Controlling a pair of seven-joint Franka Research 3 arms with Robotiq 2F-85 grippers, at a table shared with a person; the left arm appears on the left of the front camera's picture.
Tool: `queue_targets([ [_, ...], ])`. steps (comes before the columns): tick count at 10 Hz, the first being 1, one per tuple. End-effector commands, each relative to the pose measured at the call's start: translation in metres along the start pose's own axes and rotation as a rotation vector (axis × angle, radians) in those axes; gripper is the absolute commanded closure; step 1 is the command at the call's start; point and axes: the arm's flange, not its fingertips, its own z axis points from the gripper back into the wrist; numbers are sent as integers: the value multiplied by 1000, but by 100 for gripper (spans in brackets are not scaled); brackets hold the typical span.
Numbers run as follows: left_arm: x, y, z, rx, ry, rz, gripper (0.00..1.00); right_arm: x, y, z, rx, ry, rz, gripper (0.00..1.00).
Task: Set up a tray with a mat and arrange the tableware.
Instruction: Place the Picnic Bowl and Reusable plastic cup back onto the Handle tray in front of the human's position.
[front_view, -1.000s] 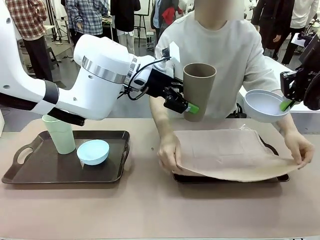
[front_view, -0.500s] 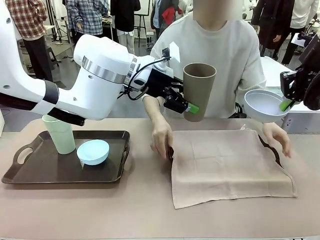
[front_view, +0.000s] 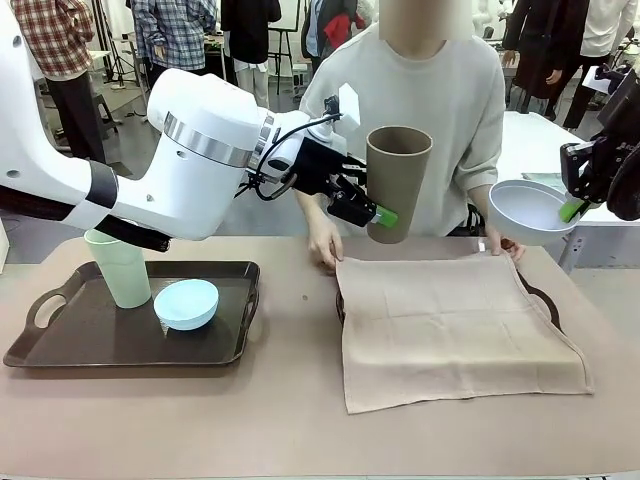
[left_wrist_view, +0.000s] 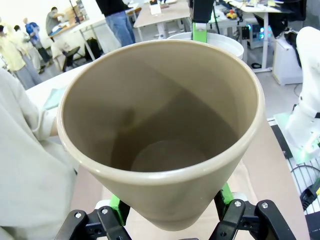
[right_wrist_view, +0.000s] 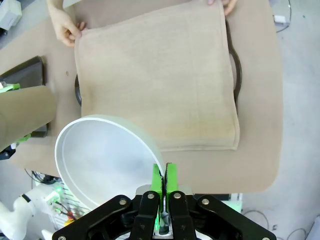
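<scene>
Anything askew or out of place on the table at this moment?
The mat looks off: it hides nearly the whole right tray, leaving just the handles showing. Its near edge appears to spill past the tray onto the table, with the near right corner flaring out. Nothing looks spilled or damaged.

— The brown tumbler (front_view: 398, 180) looks matt and smooth, inside and out.
— The mat (front_view: 450, 325) is woven beige cloth, slightly coarse.
— The white bowl (front_view: 530, 212) has a soft sheen, and the light blue bowl (front_view: 186, 303) looks smooth and satin.
— The left tray (front_view: 90, 335) looks like dark, matt plastic, and the arm's white shell (front_view: 200, 150) is glossy.
</scene>
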Motion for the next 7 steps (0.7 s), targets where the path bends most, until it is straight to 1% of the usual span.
queue_targets([
  [1, 2, 2, 0, -5, -9, -8, 24, 2, -1, -1, -3, 3, -2, 100],
  [7, 2, 2, 0, -5, -9, -8, 24, 2, -1, -1, -3, 3, -2, 100],
])
